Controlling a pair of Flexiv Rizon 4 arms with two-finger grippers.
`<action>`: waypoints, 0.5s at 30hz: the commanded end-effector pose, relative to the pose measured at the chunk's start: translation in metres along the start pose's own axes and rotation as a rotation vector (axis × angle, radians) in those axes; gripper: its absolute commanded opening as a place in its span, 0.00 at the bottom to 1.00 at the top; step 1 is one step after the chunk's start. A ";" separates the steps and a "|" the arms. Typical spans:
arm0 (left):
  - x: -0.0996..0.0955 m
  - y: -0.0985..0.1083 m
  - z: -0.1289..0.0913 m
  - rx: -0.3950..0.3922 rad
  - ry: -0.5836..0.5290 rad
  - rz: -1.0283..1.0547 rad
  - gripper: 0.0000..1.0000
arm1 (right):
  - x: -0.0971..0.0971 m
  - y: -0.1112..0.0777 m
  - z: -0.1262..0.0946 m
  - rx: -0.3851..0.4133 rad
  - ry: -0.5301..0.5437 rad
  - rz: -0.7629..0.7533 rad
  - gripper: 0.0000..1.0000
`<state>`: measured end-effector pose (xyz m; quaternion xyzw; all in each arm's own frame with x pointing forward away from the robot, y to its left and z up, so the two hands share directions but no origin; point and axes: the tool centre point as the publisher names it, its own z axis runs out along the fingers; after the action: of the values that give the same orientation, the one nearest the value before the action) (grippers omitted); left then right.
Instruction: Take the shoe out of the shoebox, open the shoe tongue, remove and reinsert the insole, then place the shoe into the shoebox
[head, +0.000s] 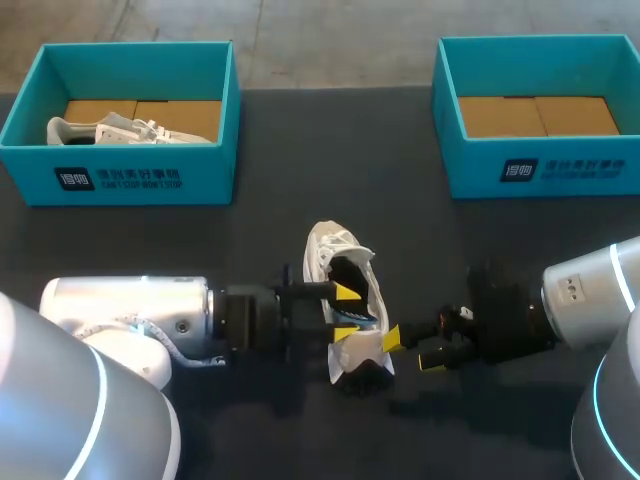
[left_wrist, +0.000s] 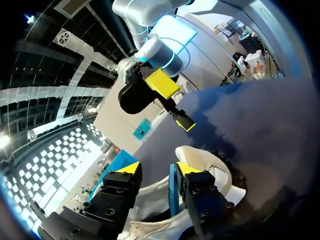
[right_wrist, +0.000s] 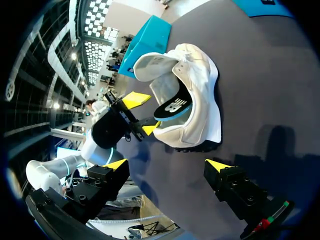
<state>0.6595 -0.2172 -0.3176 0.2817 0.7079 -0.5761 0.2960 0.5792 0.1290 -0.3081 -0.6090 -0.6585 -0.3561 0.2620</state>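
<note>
My left arm (head: 130, 310) lay low and level across the dark tabletop (head: 150, 240), reaching in from the side. My left gripper (head: 346, 312) was released, its yellow tips spread over the opening of the white fabric sneaker (head: 335, 250). One tip sat inside the opening, just beside the dark, blue-edged insole (right_wrist: 172, 107). The sneaker lay mid-tabletop, between both arms and outside either box. My right gripper (head: 412, 351) hung released too, its fingers wide, with one tip just beside the sneaker's near end. My right arm (head: 590, 285) came in low behind it. At the far left stood a teal cardboard shoebox (head: 140, 175) holding a second white sneaker (head: 110, 130). At the far right stood a matching teal shoebox (head: 540, 165) with its brown cardboard floor (head: 540, 115) showing.
</note>
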 end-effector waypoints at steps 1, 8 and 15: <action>-0.005 -0.010 -0.016 -0.007 0.012 0.004 0.42 | 0.001 0.000 0.002 -0.001 -0.004 0.001 1.00; -0.018 -0.013 -0.031 -0.030 0.038 0.008 0.37 | 0.001 0.000 0.002 -0.001 -0.004 0.001 1.00; -0.025 -0.016 -0.041 -0.035 0.128 -0.005 0.38 | 0.001 0.000 0.002 -0.001 -0.004 0.001 1.00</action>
<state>0.6579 -0.1888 -0.2909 0.2972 0.7283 -0.5522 0.2762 0.5792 0.1290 -0.3081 -0.6090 -0.6585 -0.3561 0.2620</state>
